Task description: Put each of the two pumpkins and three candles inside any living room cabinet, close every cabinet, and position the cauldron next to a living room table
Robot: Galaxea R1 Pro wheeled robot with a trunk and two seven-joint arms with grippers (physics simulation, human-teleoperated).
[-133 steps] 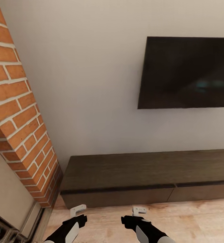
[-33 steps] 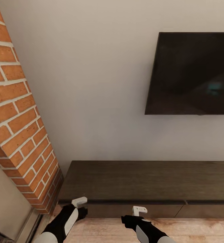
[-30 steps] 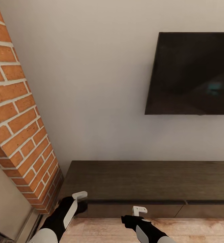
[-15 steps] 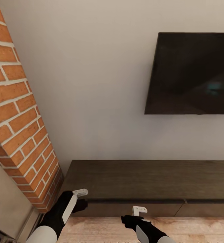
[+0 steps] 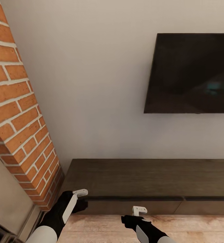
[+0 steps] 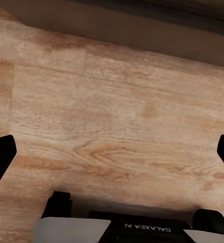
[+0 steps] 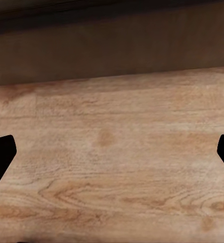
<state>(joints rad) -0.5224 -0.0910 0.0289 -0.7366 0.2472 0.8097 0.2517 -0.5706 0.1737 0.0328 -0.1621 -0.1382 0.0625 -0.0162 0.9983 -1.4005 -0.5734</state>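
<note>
- Two grippers, left [image 5: 80,193] and right [image 5: 139,210], low in frame before the cabinet [image 5: 142,179].
- Jaws spread wide, seemingly empty.
- Drawers closed.

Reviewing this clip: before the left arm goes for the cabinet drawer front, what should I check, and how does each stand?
1. Left gripper open, nothing between its fingers: ok.
2. Right gripper open and empty: ok.
3. Cabinet drawer fronts flush, closed: ok.
4. Left gripper at the cabinet's left front corner, beside the brick column; contact: cannot tell.
5. Wooden floor in front of the cabinet free of obstacles: ok.
</note>
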